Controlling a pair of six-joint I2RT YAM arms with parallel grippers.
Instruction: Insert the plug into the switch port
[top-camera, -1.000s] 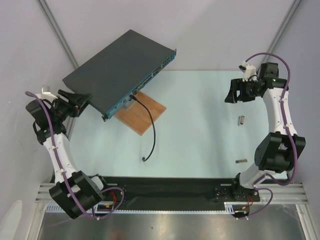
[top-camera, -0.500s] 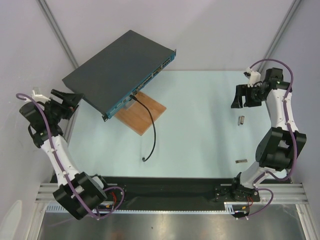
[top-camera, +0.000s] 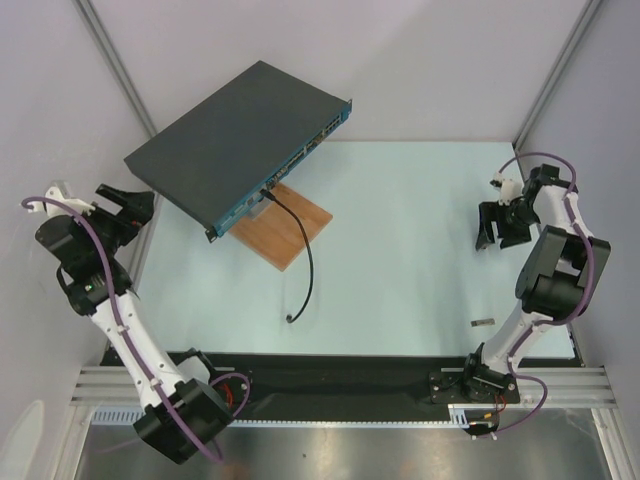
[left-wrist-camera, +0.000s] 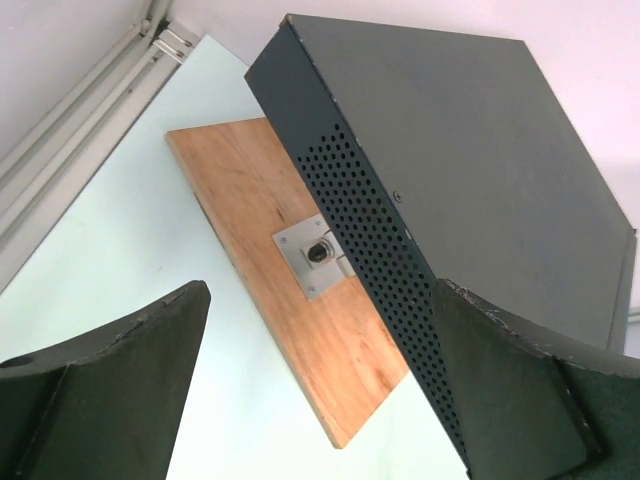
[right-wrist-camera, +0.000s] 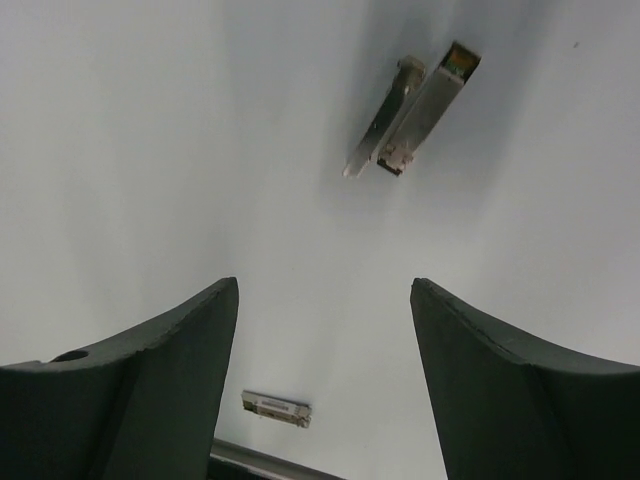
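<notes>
The switch (top-camera: 235, 135) is sitting at the far left of the table (top-camera: 420, 240), turned at an angle, with its dark grey top facing up. Its teal front face (top-camera: 285, 170) is pointing toward the near right. The near-left end is resting over a brown wooden board (top-camera: 290, 228), which is only partly hidden beneath it in the top view.

A black cable (top-camera: 306, 262) is running from the front face across the board and down to the table. The plug (top-camera: 268, 194) at its far end is meeting the row of sockets. It is too small to tell whether it is fully seated. The near end of the cable is lying loose on the table.

The left gripper (top-camera: 148, 207) is hovering just left of the switch, apart from it. Its jaws are standing wide apart and holding nothing. In the left wrist view, the fingers (left-wrist-camera: 110, 390) are framing the perforated side wall of the switch and the board. A small metal plate (left-wrist-camera: 314, 258) with a round fitting is showing on the board; the switch is cutting off its right edge.

The right gripper (top-camera: 497, 240) is hanging over the right side of the table, well apart from the switch. Its jaws are also spread and empty. The right wrist view is showing slim metal modules (right-wrist-camera: 412, 112) lying side by side beyond the fingers (right-wrist-camera: 150, 390). Whether they are one part or two cannot be told. They are hidden in the top view. Another metal module (top-camera: 483, 323) is lying near the front edge.
</notes>
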